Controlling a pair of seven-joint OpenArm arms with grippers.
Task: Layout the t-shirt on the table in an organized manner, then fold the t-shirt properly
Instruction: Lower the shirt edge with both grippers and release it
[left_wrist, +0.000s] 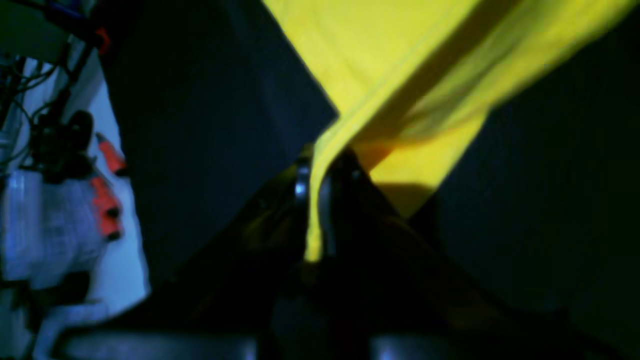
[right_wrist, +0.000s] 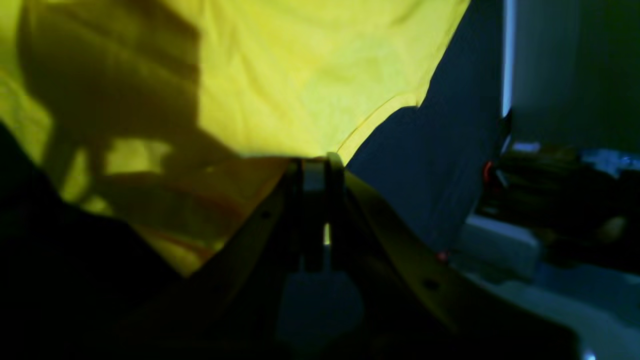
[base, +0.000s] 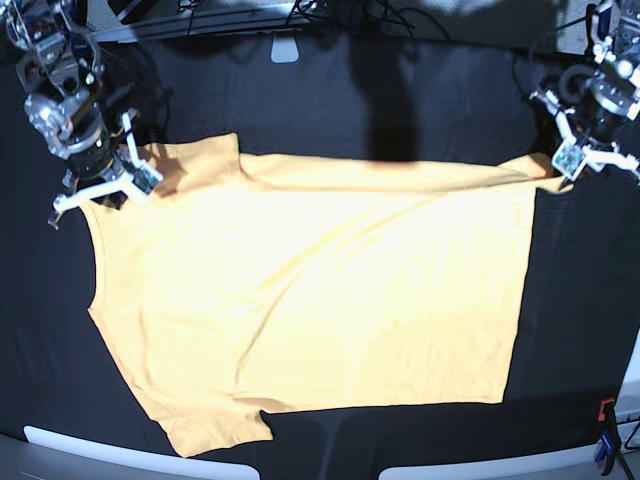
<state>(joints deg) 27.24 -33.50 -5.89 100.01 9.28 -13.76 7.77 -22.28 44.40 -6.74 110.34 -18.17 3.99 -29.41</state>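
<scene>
T-shirt (base: 400, 290): spread across black table (base: 330, 450), far edge lifted and stretched between both grippers.
Left gripper (left_wrist: 322, 200): closed, hem corner pinched, short tail of cloth poking past fingertips.
Right gripper (right_wrist: 317, 170): closed, pinching cloth near neckline.
Handling: probably light, limp, prone to creasing; not fragile.
Hold: best at opposite corners, both layers gathered; sagging middle likely if slackened.
Fold: apparently under way; next, even tension, then gentle lowering.

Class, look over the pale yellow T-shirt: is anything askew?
Yes: the pale yellow cotton T-shirt looks askew. One sleeve juts out at the near left corner, and a long diagonal crease crosses the body, so it isn't flat.
</scene>
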